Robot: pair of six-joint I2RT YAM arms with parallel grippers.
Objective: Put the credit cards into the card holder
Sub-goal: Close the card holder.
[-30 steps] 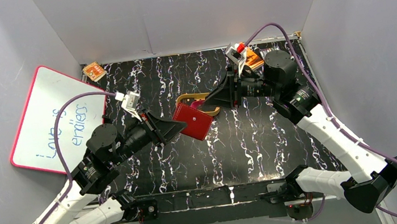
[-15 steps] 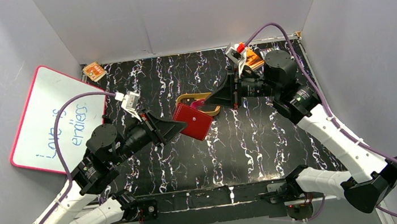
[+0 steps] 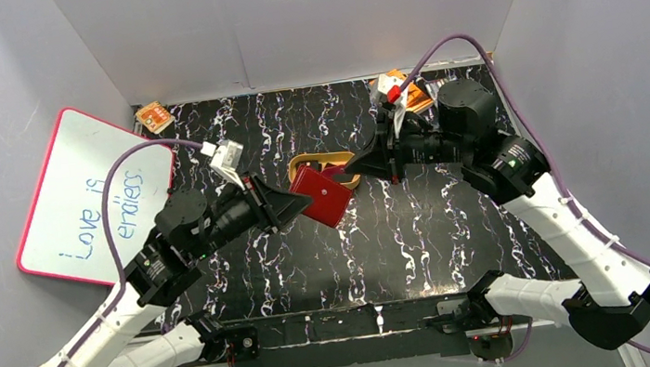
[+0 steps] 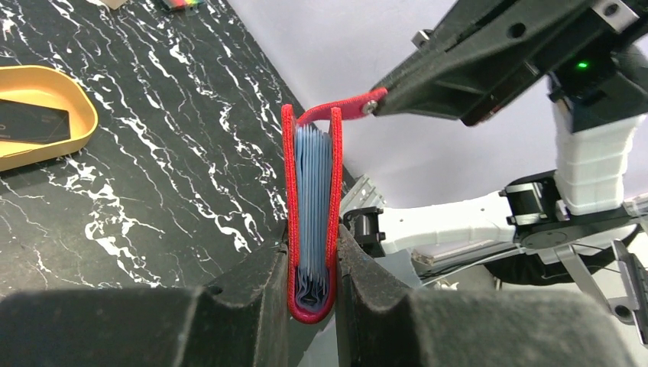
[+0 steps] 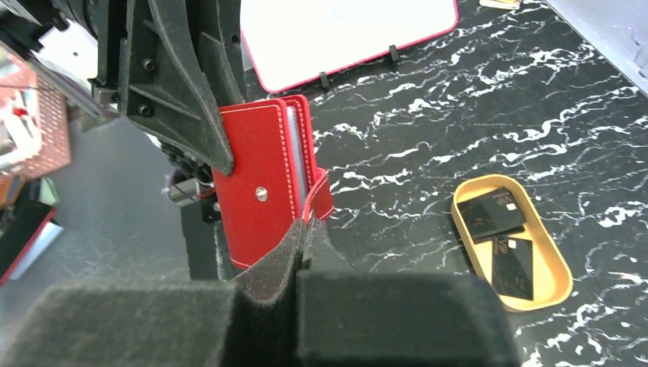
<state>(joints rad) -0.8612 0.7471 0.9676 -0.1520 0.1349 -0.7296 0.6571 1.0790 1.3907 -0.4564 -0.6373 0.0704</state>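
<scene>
Wallet point(image 4: 312, 191) is off the surface point(image 4: 153, 168), closed, its fold end clamped narrowly in the left hand point(image 4: 312, 267). Right hand point(image 5: 306, 229) is pinched fully closed on its snap tab point(image 4: 340, 111). Black cards point(image 4: 30, 122) lie in tan dish point(image 4: 46, 155), close together.

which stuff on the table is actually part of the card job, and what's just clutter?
Job:
- red folding leather-like wallet, clamped by left pincer, its tab pinched by right pincer
- black rectangular cards, lying in tan oval dish

Clutter:
- pink-framed whiteboard with handwriting
- small orange block, far-left corner
- orange booklet, far right
</scene>
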